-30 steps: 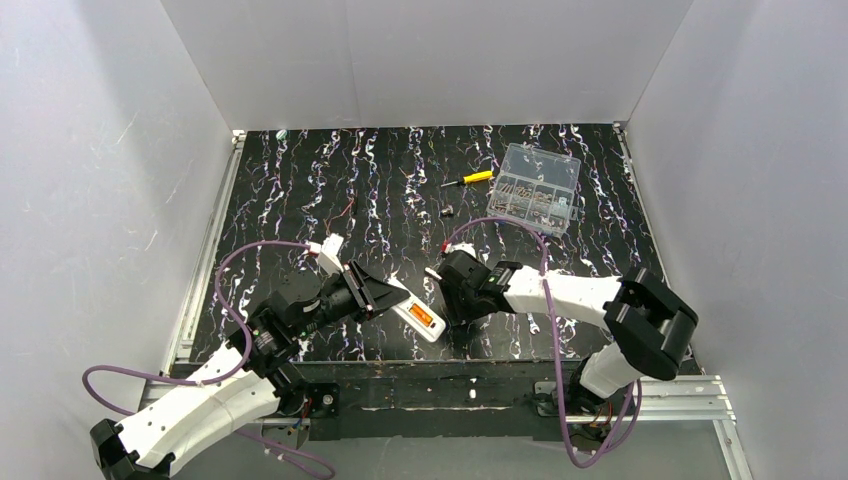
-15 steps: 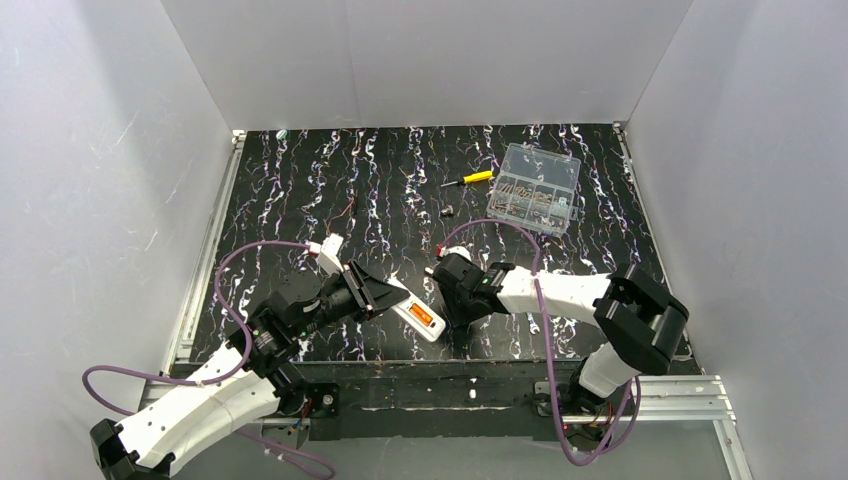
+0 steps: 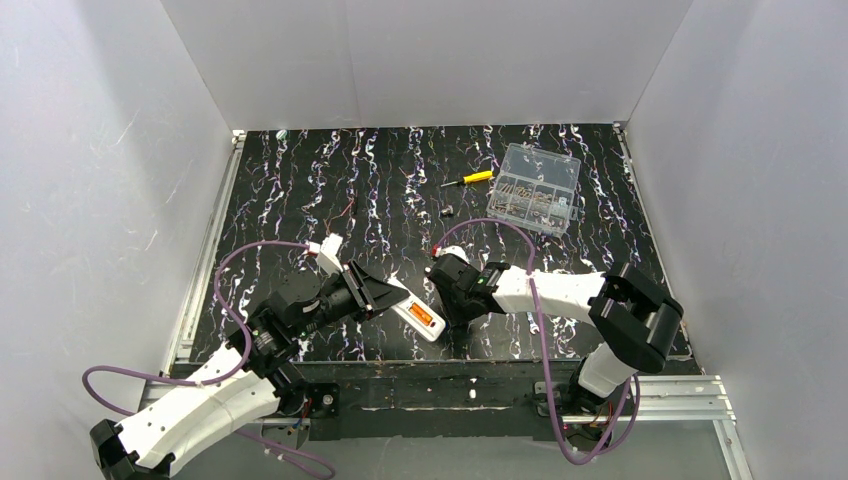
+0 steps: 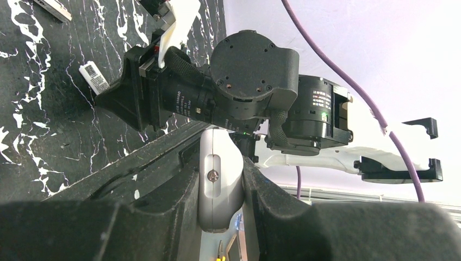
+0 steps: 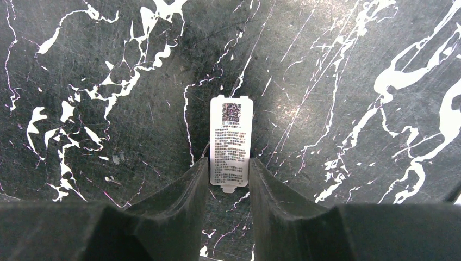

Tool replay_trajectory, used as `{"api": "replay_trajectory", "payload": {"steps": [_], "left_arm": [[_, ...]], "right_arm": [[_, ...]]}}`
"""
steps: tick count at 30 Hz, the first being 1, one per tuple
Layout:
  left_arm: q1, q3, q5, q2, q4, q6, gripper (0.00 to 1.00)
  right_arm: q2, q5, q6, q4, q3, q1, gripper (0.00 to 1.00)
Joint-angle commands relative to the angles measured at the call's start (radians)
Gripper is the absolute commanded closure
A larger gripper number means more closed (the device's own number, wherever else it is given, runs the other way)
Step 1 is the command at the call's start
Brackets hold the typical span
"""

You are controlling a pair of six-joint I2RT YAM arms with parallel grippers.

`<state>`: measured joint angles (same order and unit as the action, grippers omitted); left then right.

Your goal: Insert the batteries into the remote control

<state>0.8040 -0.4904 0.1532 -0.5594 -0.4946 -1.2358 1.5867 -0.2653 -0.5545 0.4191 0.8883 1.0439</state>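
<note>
Held clenched in left gripper (image 4: 220, 180): remote (image 3: 408, 308), compartment up, battery (image 3: 421, 316) seen inside. Beside remote, cover (image 5: 230, 136) lies flat, pinched at its end by right gripper (image 5: 229, 175); to be lifted level, grip kept square.

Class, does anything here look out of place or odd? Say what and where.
A small white labelled panel lies loose on the table, the right gripper closed on its sides. It looks like the battery cover: the remote control in the left gripper shows an orange battery exposed.
</note>
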Motion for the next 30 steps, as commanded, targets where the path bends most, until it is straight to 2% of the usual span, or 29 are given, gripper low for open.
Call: {"api": "replay_trajectory", "payload": {"steps": [1,11,23,26,30], "left_arm": [[-0.005,-0.007,-0.005,0.023,-0.053,-0.001,1.00],[-0.005,-0.013,-0.002,0.012,-0.057,-0.001,1.00],[-0.006,-0.018,0.003,-0.003,-0.067,-0.001,1.00],[-0.005,-0.024,0.006,-0.013,-0.066,0.007,1.00],[-0.005,-0.030,0.007,-0.028,-0.073,0.020,1.00]], "right_arm": [[0.016,-0.025,-0.001,0.020,0.015,0.007,0.58],[0.019,-0.009,-0.003,0.018,0.005,0.007,0.55],[-0.009,0.002,-0.005,0.027,-0.020,0.007,0.73],[-0.060,-0.033,0.002,0.053,-0.028,0.007,0.78],[-0.170,-0.112,0.034,0.142,-0.018,0.007,0.78]]}}
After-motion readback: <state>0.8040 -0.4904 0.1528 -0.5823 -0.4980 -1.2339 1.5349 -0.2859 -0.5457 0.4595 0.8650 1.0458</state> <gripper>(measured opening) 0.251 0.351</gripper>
